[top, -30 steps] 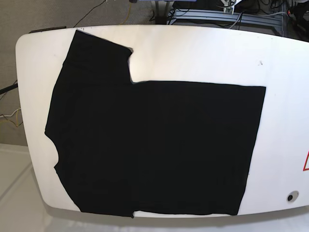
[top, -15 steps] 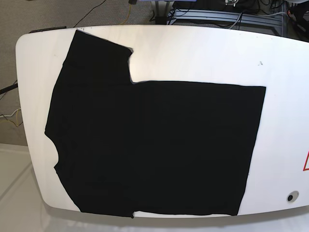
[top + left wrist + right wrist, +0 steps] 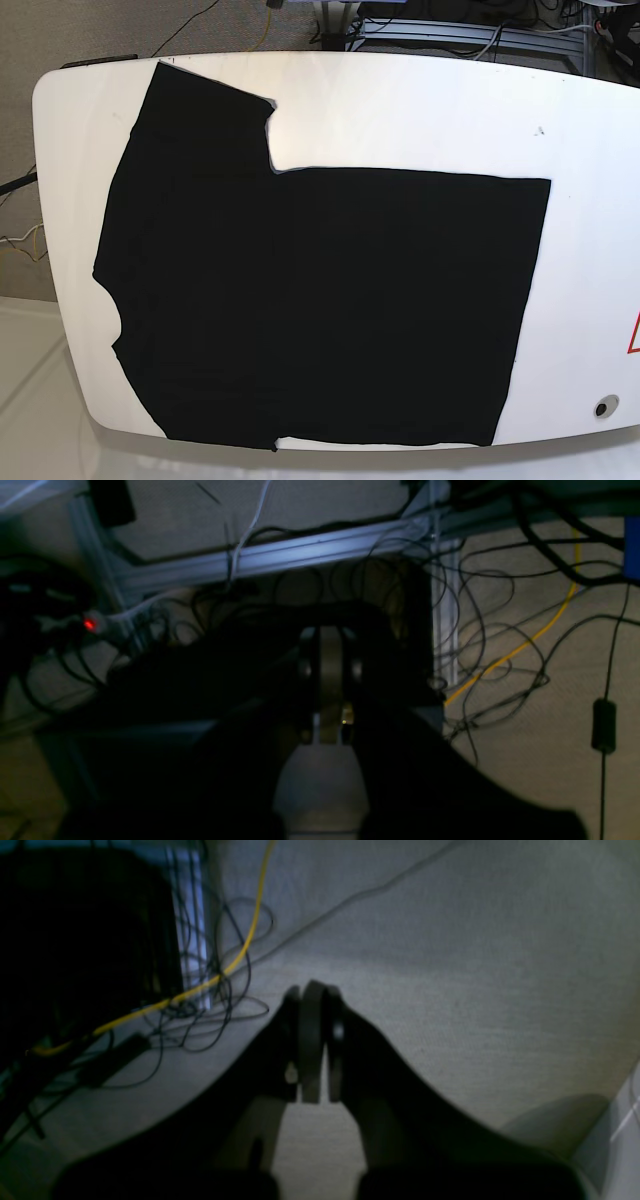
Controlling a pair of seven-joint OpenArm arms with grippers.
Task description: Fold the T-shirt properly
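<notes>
The black T-shirt lies flat on the white table, spanning most of it, with one sleeve reaching toward the far left corner and its hem on the right. Neither arm shows in the base view. In the left wrist view my left gripper is shut with nothing in it, looking at cables and a metal frame below the table. My right gripper is likewise shut and empty, hanging over grey carpet.
A yellow cable and tangled black cables lie on the floor by a metal frame. A red triangle mark and a small round hole sit at the table's right edge.
</notes>
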